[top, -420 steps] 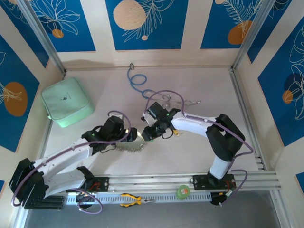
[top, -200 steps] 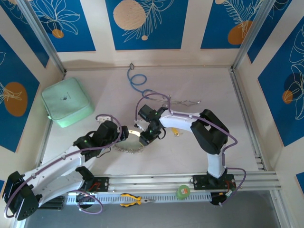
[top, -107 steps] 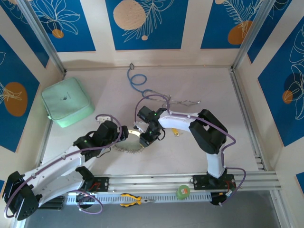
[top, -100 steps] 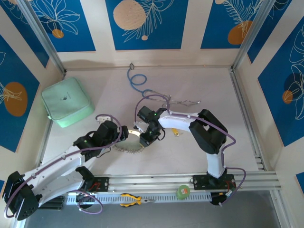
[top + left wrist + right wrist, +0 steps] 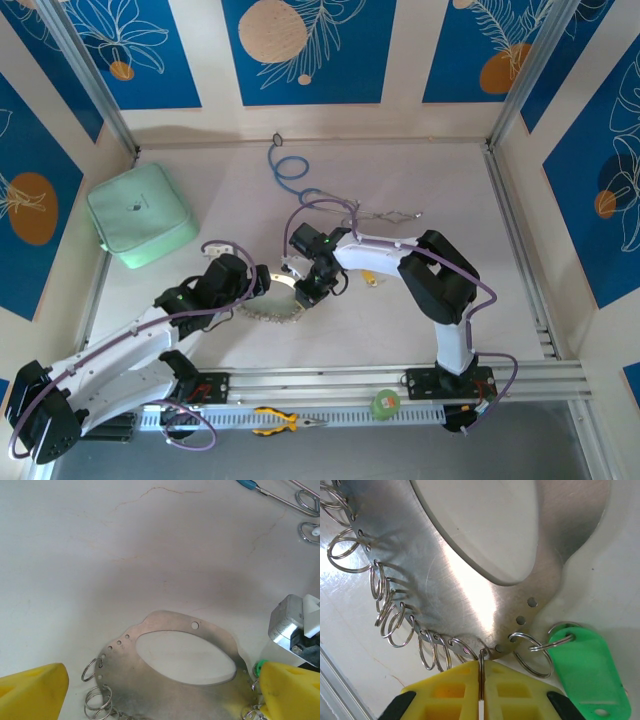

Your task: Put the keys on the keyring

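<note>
keyring (image 5: 465, 595) flat on the table (image 5: 100, 540); right gripper (image 5: 481, 687) clamps its ringed edge beside the hung green key (image 5: 587, 672), likely to work a loop; left gripper (image 5: 162, 687), fingers spread, hovers above the table, not touching it.

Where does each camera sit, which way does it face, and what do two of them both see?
Top external: above and behind the bases, looking down on the table; both arms, left claw and right claw flanking the keyring.
Left wrist: on the left arm, looking down across the keyring; its open claw's yellow fingers at the bottom corners.
Right wrist: on the right arm, close over the keyring; its shut claw pinches one small ring beside a green key tag.
Shared: both wrist views show the keyring's plate.
</note>
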You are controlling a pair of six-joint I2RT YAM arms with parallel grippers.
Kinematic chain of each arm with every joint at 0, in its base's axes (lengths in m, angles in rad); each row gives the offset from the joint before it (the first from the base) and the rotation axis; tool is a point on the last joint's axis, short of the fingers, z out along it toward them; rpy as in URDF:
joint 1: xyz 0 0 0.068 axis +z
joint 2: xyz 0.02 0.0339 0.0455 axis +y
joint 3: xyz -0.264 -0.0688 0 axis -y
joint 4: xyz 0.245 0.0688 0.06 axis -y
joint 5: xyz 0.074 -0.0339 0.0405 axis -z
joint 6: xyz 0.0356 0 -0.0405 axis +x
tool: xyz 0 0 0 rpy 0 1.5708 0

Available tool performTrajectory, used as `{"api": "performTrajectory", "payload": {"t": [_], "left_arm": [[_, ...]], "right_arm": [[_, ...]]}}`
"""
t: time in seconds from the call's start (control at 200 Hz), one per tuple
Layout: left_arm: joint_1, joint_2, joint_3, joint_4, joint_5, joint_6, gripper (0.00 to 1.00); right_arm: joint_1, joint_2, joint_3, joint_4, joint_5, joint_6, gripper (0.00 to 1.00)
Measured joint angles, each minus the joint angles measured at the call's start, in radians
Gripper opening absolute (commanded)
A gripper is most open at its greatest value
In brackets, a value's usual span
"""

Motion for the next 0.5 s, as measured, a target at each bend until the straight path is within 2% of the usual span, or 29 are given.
{"api": "performTrajectory", "payload": {"t": [0.07,0.3,0.385,0.5], "left_arm": [[0.0,0.0,0.0,0.0,0.0,0.0,0.97],[0.0,0.0,0.0,0.005,-0.007,0.026,0.98],[0.0,-0.005,0.0,0.01,-0.013,0.072,0.98],[0.0,-0.029,0.0,0.045,-0.014,0.179,0.93]], "right_arm": [[-0.001,-0.001,0.0,0.0,-0.001,0.001,0.0],[-0.005,-0.008,0.0,-0.002,-0.003,0.003,0.0],[-0.007,-0.037,-0.001,-0.003,-0.002,0.003,0.0],[-0.007,-0.121,-0.026,0.034,0.005,-0.012,0.0]]}}
